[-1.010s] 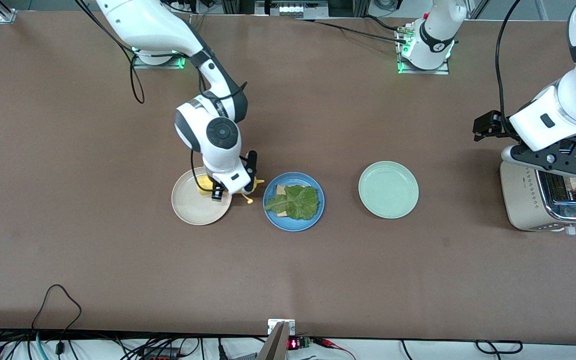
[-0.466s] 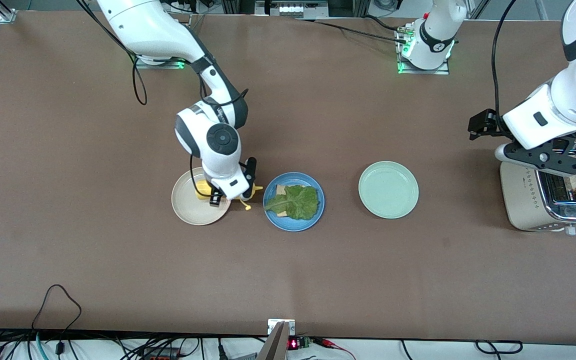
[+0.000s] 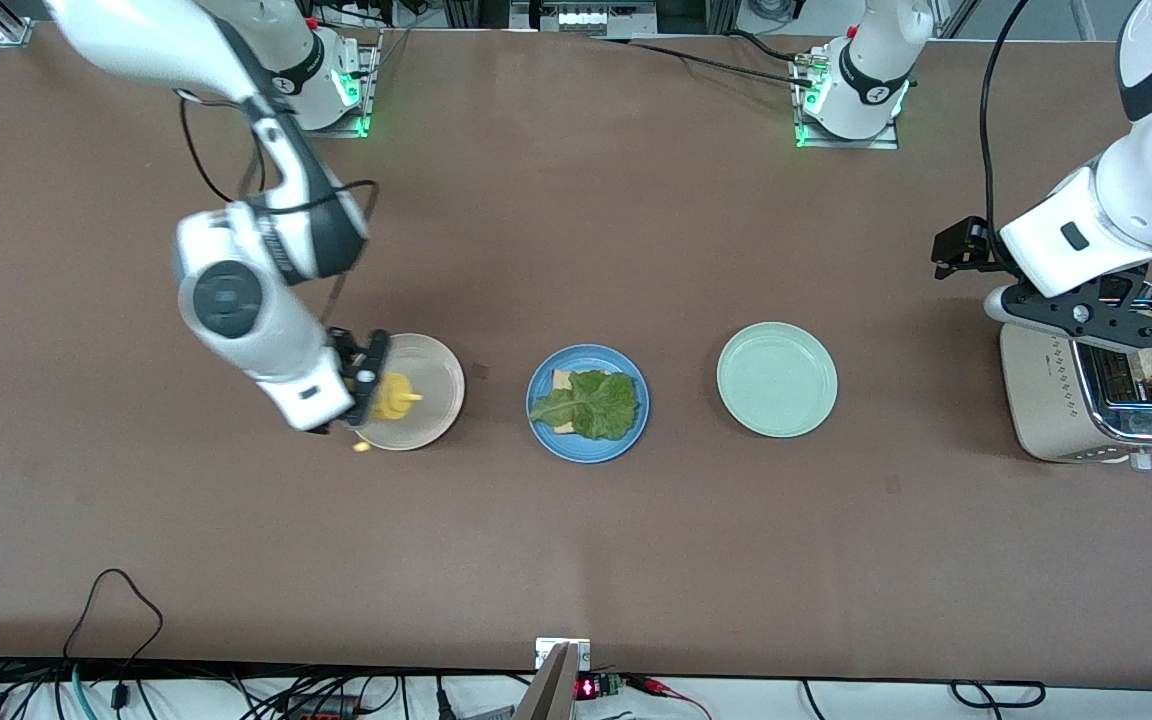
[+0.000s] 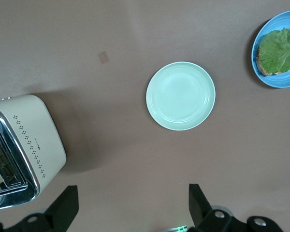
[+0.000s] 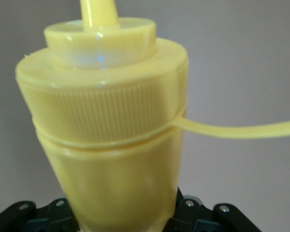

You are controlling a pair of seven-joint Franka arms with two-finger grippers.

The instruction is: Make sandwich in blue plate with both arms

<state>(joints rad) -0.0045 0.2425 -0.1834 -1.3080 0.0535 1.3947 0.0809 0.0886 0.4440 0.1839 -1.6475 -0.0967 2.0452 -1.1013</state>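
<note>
A yellow squeeze bottle [image 5: 111,140] with ribbed cap fills the view, clamped in the right tool [image 5: 121,212].

No legible text, label, brand or number on anything in view.

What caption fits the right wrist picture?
Right gripper shut on a yellow squeeze bottle, seen close up with its cap strap hanging out sideways.
</note>
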